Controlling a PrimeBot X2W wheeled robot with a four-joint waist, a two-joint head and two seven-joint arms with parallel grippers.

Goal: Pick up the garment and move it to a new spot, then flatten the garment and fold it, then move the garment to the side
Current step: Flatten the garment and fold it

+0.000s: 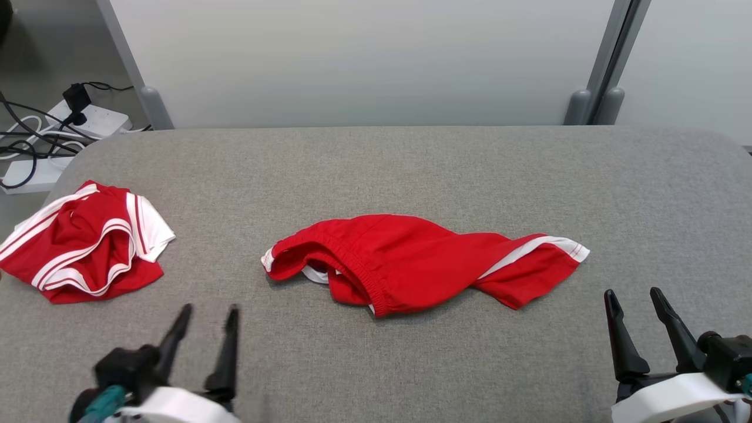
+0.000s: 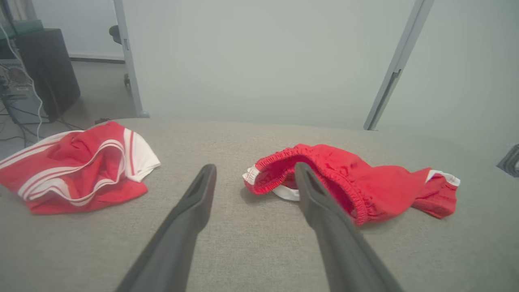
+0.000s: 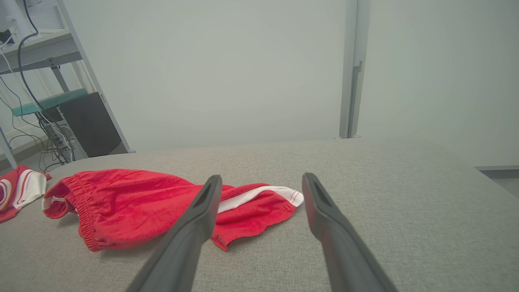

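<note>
A crumpled red garment (image 1: 411,258) with an elastic waistband and a white side stripe lies at the middle of the grey fabric table (image 1: 411,170). The left wrist view shows the garment (image 2: 365,182) with its waistband opening turned toward me, and in the right wrist view its striped leg end (image 3: 259,202) is nearest. My left gripper (image 1: 210,309) hovers open near the table's front, left of the garment and apart from it. My right gripper (image 1: 633,293) stands open just right of the striped end, not touching. Both grippers (image 2: 255,166) (image 3: 262,177) are empty.
A second red garment with white stripes (image 1: 82,244) lies bunched at the table's left edge. Power strips and cables (image 1: 53,132) sit on the floor beyond the table's far left corner. A pale partition wall (image 1: 364,59) with grey posts stands behind the table.
</note>
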